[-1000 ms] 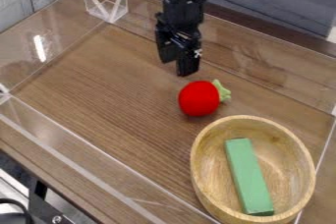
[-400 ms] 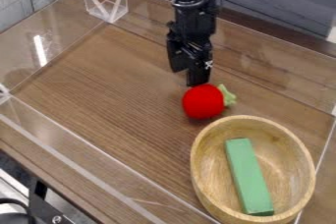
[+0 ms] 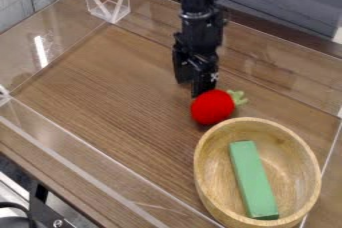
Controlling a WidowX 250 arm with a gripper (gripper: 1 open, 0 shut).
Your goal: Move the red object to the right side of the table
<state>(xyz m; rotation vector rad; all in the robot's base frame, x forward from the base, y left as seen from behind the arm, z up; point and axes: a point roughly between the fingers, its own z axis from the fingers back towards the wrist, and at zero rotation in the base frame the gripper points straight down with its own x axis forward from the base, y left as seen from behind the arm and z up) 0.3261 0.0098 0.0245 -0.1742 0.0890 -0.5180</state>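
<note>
Where wood-grain table (image 3: 107, 82) shows, round red object (image 3: 210, 107), w/ leafy stub

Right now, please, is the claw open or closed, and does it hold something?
Claw: just above and behind the red toy fruit, holding nothing; open or closed cannot be told from this view.

One red object (image 3: 213, 107) sits right of the frame's centre, with one small green leafy stub on its right side. One round wooden bowl (image 3: 214, 195) fills the lower right, and it holds one green rectangular block (image 3: 251, 178). One gripper (image 3: 194, 73) hangs on one dark arm at upper centre. One table (image 3: 107, 82) spans the frame, edged by what look like three clear acrylic walls, though reflections blur their count.
</note>
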